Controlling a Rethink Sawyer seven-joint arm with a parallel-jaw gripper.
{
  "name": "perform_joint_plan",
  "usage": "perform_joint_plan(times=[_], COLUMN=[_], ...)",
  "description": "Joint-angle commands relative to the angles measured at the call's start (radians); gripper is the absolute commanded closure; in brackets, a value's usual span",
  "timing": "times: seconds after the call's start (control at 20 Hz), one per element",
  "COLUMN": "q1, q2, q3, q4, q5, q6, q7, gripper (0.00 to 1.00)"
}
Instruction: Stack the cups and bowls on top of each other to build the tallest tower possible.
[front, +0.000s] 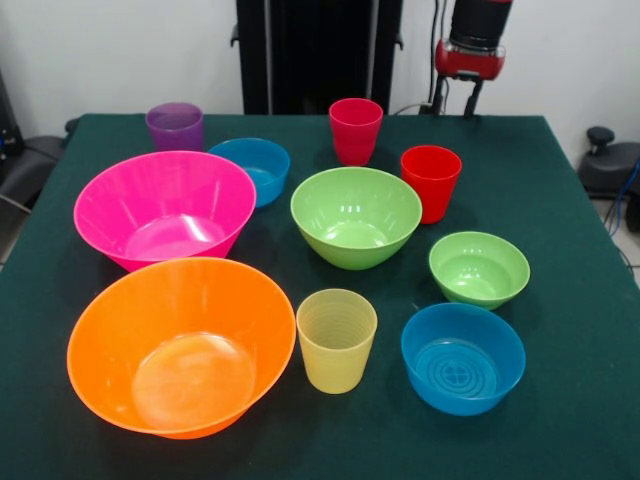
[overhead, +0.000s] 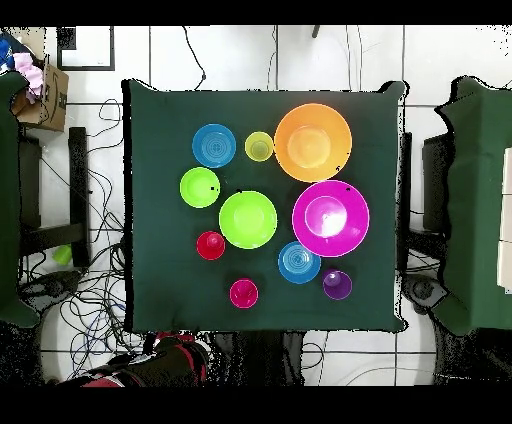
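All cups and bowls stand apart and upright on the green table (front: 580, 420); no tower shows. Along the far side are the purple cup (front: 175, 127) (overhead: 337, 285), a blue bowl (front: 250, 168), the pinkish-red cup (front: 355, 130) and the bright red cup (front: 431, 182). The hot pink bowl (front: 165, 208) and medium green bowl (front: 356, 216) sit mid-table, with the small green bowl (front: 479, 268) to their right. Nearest are the orange bowl (front: 180, 345), the yellow cup (front: 336, 339) and another blue bowl (front: 463, 357). My gripper (front: 460, 100) hangs open and empty beyond the far right edge, behind the red cup.
The arm (overhead: 170, 362) is drawn back off the table's edge in the overhead view. Chairs and side tables flank the table, and cables lie on the floor. Bare cloth runs along the table's right and near edges in the front view.
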Motion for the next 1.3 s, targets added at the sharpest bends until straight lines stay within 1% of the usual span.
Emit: perform_joint_plan(times=[0.05,0.25,0.7,1.0,1.15,1.3], q1=[-0.026,-0.017,-0.022,-0.021,-0.024,-0.015], q2=[0.109,0.099,0.099,0.067,0.087,0.102], q3=[0.08,0.076,0.079,0.078,0.08,0.08], q4=[-0.229,-0.222,-0.223,-0.207,-0.216,-0.219], q5=[0.04,0.049,0.045,0.046,0.042,0.056], q6=[0.0,0.009,0.011,0.05,0.026,0.01], q7=[0.067,0.069,0.067,0.061,0.064,0.075], gripper=[0.0,0.0,0.0,0.0,0.0,0.0])
